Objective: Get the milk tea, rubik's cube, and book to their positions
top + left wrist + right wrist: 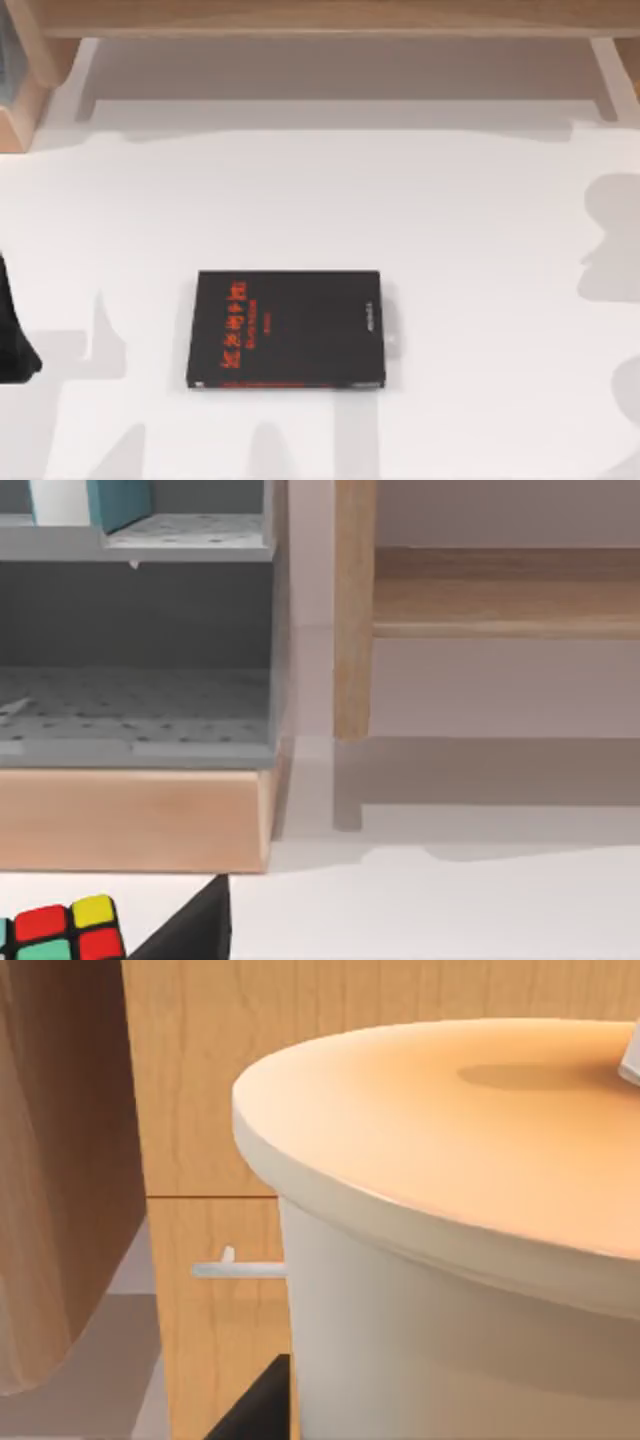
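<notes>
Rubik's cube [62,930] beside grey shelf [140,730]; milk tea [450,1260] against wooden panel [210,1110].

Flat white tabletop [450,240], crossed by soft grey shadows. Light wooden shelf frame [330,18] along far edge. Grey perforated two-tier rack [140,695] on pale wooden base block [130,820], possibly against a pinkish wall [500,510].

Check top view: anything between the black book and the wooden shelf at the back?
Nothing. In the top view, only bare white table lies between the black book and the wooden shelf.
</notes>
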You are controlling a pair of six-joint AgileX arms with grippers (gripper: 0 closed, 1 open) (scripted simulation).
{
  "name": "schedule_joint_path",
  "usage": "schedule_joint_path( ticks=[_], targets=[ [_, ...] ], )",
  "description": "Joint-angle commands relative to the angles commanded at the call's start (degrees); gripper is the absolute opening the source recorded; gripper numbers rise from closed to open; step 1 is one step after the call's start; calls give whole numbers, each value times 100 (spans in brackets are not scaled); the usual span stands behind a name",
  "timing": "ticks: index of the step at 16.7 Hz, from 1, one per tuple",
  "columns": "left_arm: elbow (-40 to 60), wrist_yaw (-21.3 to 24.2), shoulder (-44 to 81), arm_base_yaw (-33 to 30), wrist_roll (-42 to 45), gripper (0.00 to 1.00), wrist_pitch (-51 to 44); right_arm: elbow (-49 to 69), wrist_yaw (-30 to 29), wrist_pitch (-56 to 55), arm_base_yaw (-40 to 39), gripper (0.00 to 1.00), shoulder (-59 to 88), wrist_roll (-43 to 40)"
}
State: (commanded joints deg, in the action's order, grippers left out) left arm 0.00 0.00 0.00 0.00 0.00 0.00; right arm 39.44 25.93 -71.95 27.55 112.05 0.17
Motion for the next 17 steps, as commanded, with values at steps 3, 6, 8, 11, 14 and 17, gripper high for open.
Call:
schedule_joint_path(
  ticks=[3, 6, 8, 11, 14, 17],
  targets=[
    [0, 0, 0, 0, 0, 100, 0, 35, 47, -9, 101, 0, 10, -7],
    [0, 0, 0, 0, 0, 100, 0, 19, 33, 3, 82, 0, -8, 3],
    [0, 0, 0, 0, 0, 100, 0, 25, 36, -64, 82, 0, 40, 3],
    [0, 0, 0, 0, 0, 100, 0, 22, 37, -346, 90, 0, 298, -8],
    [0, 0, 0, 0, 0, 100, 0, 4, 37, -650, 100, 0, 601, -16],
    [0, 0, 0, 0, 0, 100, 0, -8, 38, -769, 103, 0, 731, -12]
  ],
)
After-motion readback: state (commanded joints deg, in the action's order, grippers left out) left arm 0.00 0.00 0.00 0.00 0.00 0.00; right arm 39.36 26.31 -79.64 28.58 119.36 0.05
